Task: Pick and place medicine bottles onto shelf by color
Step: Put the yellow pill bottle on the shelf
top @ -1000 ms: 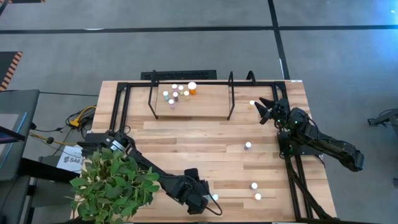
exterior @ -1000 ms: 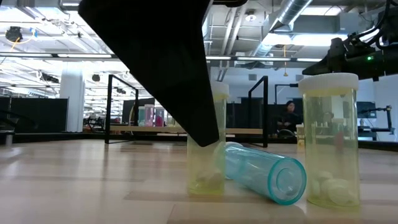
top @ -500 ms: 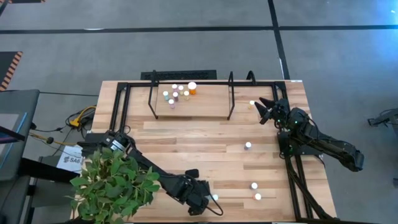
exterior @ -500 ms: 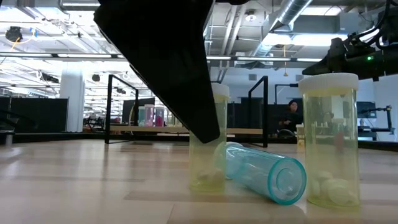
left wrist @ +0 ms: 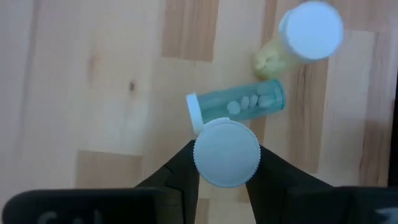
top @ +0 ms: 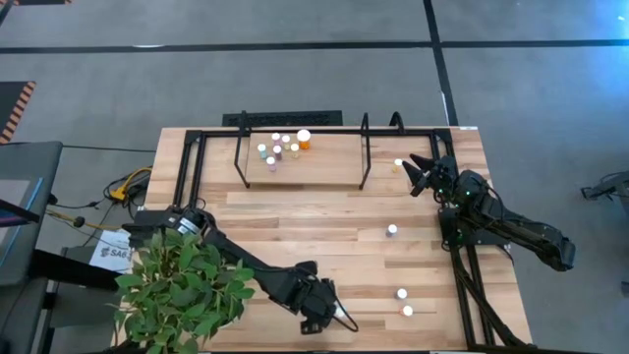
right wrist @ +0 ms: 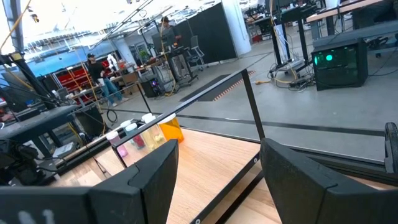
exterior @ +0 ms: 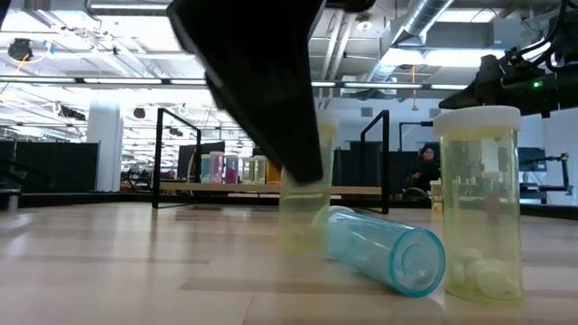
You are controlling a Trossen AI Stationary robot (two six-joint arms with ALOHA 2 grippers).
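Observation:
My left gripper (top: 330,313) hangs near the table's near edge, shut on a yellowish medicine bottle (exterior: 304,194) with a white cap (left wrist: 226,152). Right beside it a teal bottle (left wrist: 239,107) lies on its side, and another yellowish bottle (left wrist: 305,34) stands upright. More bottles (top: 280,147), one of them larger and orange (top: 304,139), stand on the shelf (top: 300,172) at the table's far side. My right gripper (top: 418,172) waits open at the far right, close to a bottle (top: 398,163). My left gripper pinches the yellowish bottle just under its cap (left wrist: 226,152), one finger (left wrist: 184,171) on each side. The fingers come slanting down from above. The bottle hangs upright below them, its base just off the table.
A leafy plant (top: 182,290) covers the table's near left corner, over the left arm. Single bottles stand at mid right (top: 392,230) and near right (top: 401,293). Black bars frame the table's left, far and right sides. Beyond the table is a workshop, with a person in the distance.
My left gripper has taken hold of the yellowish bottle and risen a little, drifting toward the table's right edge. The bottle stood on the table beside the teal one; now it hangs just off the wood, still upright. The teal bottle has stayed put.

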